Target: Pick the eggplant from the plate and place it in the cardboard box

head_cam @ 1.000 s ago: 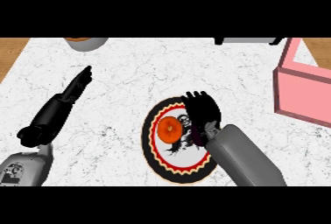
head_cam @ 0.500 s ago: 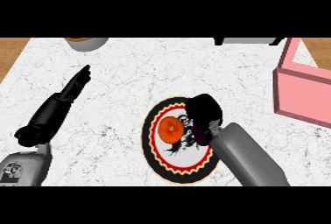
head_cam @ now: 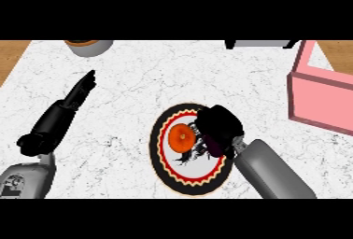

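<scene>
Right hand (head_cam: pixel 219 130) curls over a dark eggplant (head_cam: pixel 195 150) on the plate (head_cam: pixel 180 183); left hand (head_cam: pixel 79 89) straight-fingered; pink box (head_cam: pixel 322 88) at counter's right edge.

No legible txt, labels or nos. anywhere.

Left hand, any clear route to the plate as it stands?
Probably yes: the left hand lies open over bare counter, nothing between it and the plate, though the right hand already covers the plate's right side.
</scene>
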Controlling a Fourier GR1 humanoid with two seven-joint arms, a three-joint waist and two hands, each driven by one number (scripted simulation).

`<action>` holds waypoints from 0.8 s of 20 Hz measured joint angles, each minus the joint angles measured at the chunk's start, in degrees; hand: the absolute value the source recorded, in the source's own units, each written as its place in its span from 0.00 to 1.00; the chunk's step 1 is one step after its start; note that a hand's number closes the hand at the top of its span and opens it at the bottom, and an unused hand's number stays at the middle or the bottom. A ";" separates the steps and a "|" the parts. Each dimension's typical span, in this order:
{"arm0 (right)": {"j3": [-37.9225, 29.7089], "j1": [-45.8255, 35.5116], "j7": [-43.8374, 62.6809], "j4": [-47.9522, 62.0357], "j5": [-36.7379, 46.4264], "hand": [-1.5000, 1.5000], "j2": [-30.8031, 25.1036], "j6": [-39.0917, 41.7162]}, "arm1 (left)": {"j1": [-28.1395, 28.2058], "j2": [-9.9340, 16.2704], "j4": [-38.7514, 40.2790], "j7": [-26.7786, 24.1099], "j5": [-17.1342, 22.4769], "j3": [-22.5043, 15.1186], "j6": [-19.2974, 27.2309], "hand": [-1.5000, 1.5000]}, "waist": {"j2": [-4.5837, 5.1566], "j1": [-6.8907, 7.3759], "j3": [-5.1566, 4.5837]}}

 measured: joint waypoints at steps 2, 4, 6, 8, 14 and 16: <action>1.49 3.74 -6.75 -4.60 -2.24 1.00 -2.40 -1.73 | 0.10 0.13 0.24 0.19 -0.01 0.47 0.24 0.50 | -0.20 -0.88 0.06; 2.03 7.93 -13.06 -9.66 -4.86 1.00 -5.82 -3.38 | 0.55 0.00 0.22 0.26 -0.22 0.61 0.64 0.50 | -0.20 -1.53 0.16; 1.32 12.23 -19.07 -14.70 -7.48 1.00 -10.20 -5.83 | 1.10 0.04 0.21 -0.17 -0.26 0.92 0.82 0.50 | -0.10 -1.91 0.24; -0.46 15.68 -23.74 -20.78 -10.38 1.00 -14.48 -7.06 | 1.28 -0.20 -0.13 -0.04 -0.40 0.70 0.91 0.50 | -0.05 -2.09 0.26; -10.52 24.66 -32.76 -37.75 -19.23 1.00 -25.64 -10.05 | 1.84 0.22 0.16 -0.92 -0.34 1.15 0.25 0.50 | 0.14 -1.99 0.27; -15.68 27.56 -33.75 -42.00 -24.08 1.00 -27.98 -9.44 | 2.06 0.72 -0.28 -1.05 0.23 1.66 -0.44 0.50 | 0.18 -1.82 0.27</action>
